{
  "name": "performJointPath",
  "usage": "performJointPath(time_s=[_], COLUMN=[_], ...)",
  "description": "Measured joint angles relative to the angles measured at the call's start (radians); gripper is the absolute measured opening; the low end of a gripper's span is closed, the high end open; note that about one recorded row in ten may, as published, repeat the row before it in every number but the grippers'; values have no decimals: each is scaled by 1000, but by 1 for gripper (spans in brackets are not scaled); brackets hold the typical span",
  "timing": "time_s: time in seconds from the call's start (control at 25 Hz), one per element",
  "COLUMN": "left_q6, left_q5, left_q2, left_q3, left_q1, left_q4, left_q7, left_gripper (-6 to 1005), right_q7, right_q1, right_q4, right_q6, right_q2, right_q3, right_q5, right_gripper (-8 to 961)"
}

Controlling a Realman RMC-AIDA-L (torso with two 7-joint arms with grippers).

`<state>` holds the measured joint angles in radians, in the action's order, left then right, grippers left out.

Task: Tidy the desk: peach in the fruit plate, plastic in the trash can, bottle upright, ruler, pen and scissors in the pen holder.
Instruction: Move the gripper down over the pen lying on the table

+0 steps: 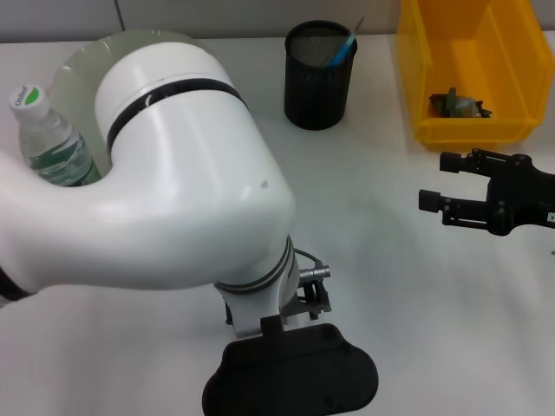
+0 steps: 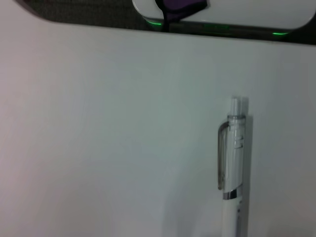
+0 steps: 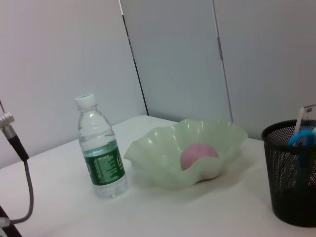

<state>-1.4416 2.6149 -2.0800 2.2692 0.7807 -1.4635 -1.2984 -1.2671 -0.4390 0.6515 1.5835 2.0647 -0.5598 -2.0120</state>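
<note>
A white pen [image 2: 233, 163] with a clear clip lies on the table right under my left wrist camera. My left arm [image 1: 173, 191] bends low over the table's near middle, and its gripper [image 1: 290, 373] points down, hiding the pen in the head view. The peach [image 3: 197, 155] rests in the pale green fruit plate [image 3: 163, 163]. Beside the plate the bottle [image 3: 101, 148] stands upright. The black mesh pen holder [image 1: 321, 74] holds blue-handled scissors [image 3: 300, 137] and a ruler [image 3: 302, 118]. Crumpled plastic [image 1: 458, 104] lies in the yellow trash can [image 1: 473, 69]. My right gripper [image 1: 440, 181] hovers open and empty in front of that can.
My left arm covers most of the fruit plate [image 1: 87, 61] and part of the bottle [image 1: 48, 139] in the head view. Bare white tabletop [image 1: 381, 286] stretches between the two arms. A grey partition wall [image 3: 173, 59] stands behind the table.
</note>
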Motion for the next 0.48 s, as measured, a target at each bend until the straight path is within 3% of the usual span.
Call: performJointPath(time_s=[0.16, 0.36, 0.48], left_q6=[16, 27, 29], left_q5=[-6, -19, -19], left_q2=[0, 0, 0], left_q3=[4, 4, 6], left_q1=[7, 22, 28], left_q4=[29, 60, 67], left_q7=[-1, -18, -33], left_gripper=[741, 639, 638], right_q7=[-2, 0, 2], right_q1=[0, -1, -5], right_q4=[7, 7, 8], right_q6=[0, 0, -8], right_q2=[0, 0, 0], right_q3=[0, 0, 0], right_q5=[0, 0, -1], right_gripper=[776, 776, 776])
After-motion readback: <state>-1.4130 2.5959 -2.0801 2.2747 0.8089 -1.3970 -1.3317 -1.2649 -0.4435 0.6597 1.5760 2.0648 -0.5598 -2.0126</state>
